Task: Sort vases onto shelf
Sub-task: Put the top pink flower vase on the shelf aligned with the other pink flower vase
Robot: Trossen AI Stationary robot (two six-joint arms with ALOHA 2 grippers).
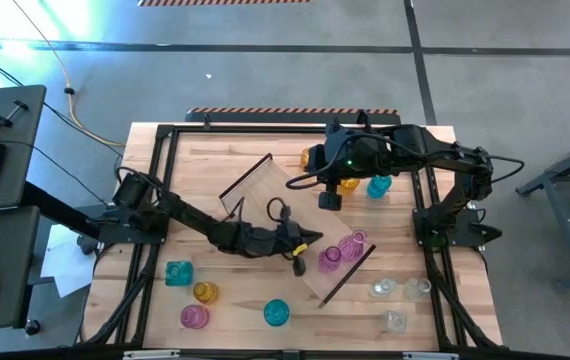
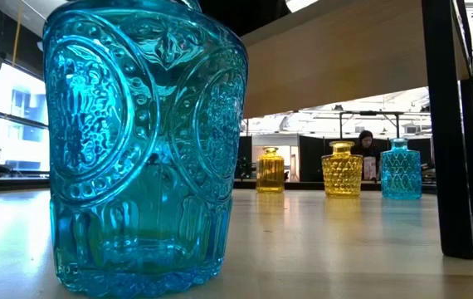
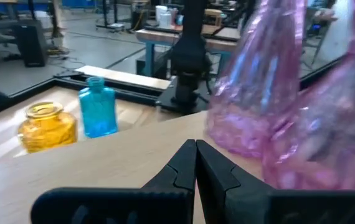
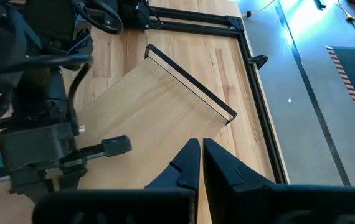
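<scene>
Even, bright indoor light on my worktop (image 1: 265, 165)

Daylight glares through windows in my low view; the big teal vase (image 2: 145, 141) fills it, close. From my left wrist the pink vases (image 3: 277, 93) blur; shadows stay soft.

The teal vase (image 2: 145, 145) nearest the low camera is glossy embossed glass, see-through. The shelf (image 4: 159, 106) looks like smooth matt pale wood with a dark edge strip, the tabletop (image 1: 265, 150) striped wood. Gripper fingers (image 3: 212, 171) look matt black plastic.

blurred: pink vases (image 3: 271, 93) beside left gripper (image 3: 195, 163) | cut off: teal vase (image 2: 141, 149) top, low view | hidden: shelf (image 1: 300, 215) middle, under arms
</scene>
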